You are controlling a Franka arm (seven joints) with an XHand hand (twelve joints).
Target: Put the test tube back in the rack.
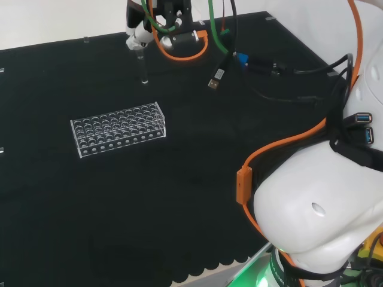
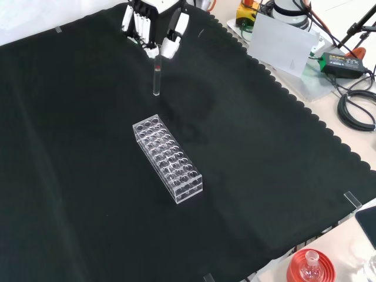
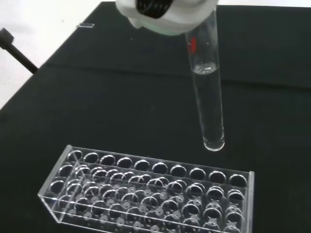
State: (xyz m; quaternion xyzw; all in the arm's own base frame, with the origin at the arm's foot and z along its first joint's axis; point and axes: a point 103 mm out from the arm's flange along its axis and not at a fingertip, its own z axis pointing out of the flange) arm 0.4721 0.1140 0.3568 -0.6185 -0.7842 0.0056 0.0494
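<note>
The hand [image 2: 154,23] hangs over the far part of the cloth, its fingers pinched on the top of a clear test tube [image 2: 157,79]. The tube hangs upright with its round end clear of the cloth. It carries a small red mark and some clear liquid [image 3: 204,69]. A clear plastic rack [image 2: 167,157] with several rows of holes lies on the cloth, nearer the camera than the tube in the front view. In the head view the hand [image 1: 139,34] and tube [image 1: 142,66] are beyond the rack [image 1: 118,128]. The rack [image 3: 146,191] sits below the tube's end in the wrist view.
The arm's white links [image 1: 323,203] and orange cable [image 1: 281,143] take up the head view's right. Loose cables and a plug [image 1: 216,78] hang near the hand. Off the cloth stand a red ring stand with a flask [image 2: 310,265] and a power brick [image 2: 341,61].
</note>
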